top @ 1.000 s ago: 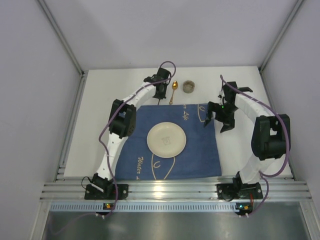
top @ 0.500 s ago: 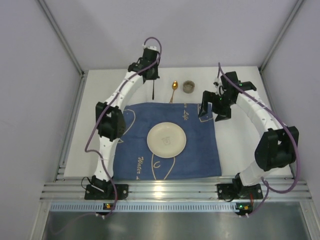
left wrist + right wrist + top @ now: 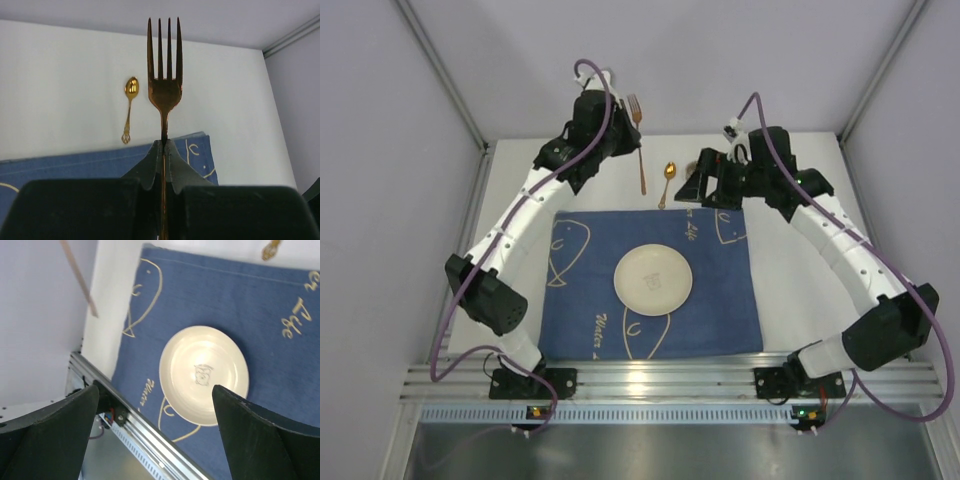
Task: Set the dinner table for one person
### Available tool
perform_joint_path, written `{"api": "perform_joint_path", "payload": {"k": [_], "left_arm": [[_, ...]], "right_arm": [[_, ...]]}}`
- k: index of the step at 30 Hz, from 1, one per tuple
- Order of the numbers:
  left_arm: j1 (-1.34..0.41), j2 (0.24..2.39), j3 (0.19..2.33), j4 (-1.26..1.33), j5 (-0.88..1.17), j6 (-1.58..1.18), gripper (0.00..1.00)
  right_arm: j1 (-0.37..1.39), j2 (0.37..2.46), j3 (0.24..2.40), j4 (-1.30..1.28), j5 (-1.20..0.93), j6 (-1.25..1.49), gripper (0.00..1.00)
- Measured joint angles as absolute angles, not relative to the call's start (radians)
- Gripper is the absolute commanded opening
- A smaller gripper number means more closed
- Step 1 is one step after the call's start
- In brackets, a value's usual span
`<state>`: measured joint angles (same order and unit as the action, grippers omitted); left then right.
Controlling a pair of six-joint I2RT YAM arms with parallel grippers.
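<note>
fork point(image 3: 164, 85) pinched by its handle in left gripper point(image 3: 164, 150); right gripper point(image 3: 155, 390) spread wide, empty, above desk point(image 3: 60, 75).

Fork point(image 3: 164, 92) handle hidden between the jaws

I am driving this rig inside a robotics lab test cell. Plain pale panel walls point(image 3: 660, 60) close in the white table point(image 3: 788, 298) on the left, far and right sides, framed by bare aluminium posts point(image 3: 442, 70) at the far corners. A slotted aluminium rail point(image 3: 660, 378) runs along the near edge with both arm bases point(image 3: 525, 380) bolted to it, and sheet metal point(image 3: 660, 450) lies nearer still. The blue cloth point(image 3: 590, 300) and plate point(image 3: 653, 277) make a staged place setting.
</note>
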<state>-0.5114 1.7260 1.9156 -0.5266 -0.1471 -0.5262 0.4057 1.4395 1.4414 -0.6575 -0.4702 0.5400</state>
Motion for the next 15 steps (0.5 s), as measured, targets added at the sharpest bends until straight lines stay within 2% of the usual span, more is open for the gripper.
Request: {"api": "perform_joint_path", "payload": {"k": [6,12,14,15], "left_arm": [[-0.566,1.723,1.801,-0.541,-0.117,-0.61,0.0],[-0.638,1.704,1.796,-0.537,-0.115,-0.675,0.0],[-0.667,1.69,1.796,-0.533,-0.116,-0.693,0.0],[-0.678,1.683,1.796,-0.531,-0.116,-0.704,0.0]], "right_arm": [[0.452,1.421,1.441,-0.512,-0.5,0.627,0.87],[0.482,1.404,1.403,-0.426,-0.504,0.665,0.79],[0.49,1.396,1.372,-0.405,-0.499,0.666,0.72],[0.496,1.393,1.353,-0.398,-0.497,0.665,0.63]]}}
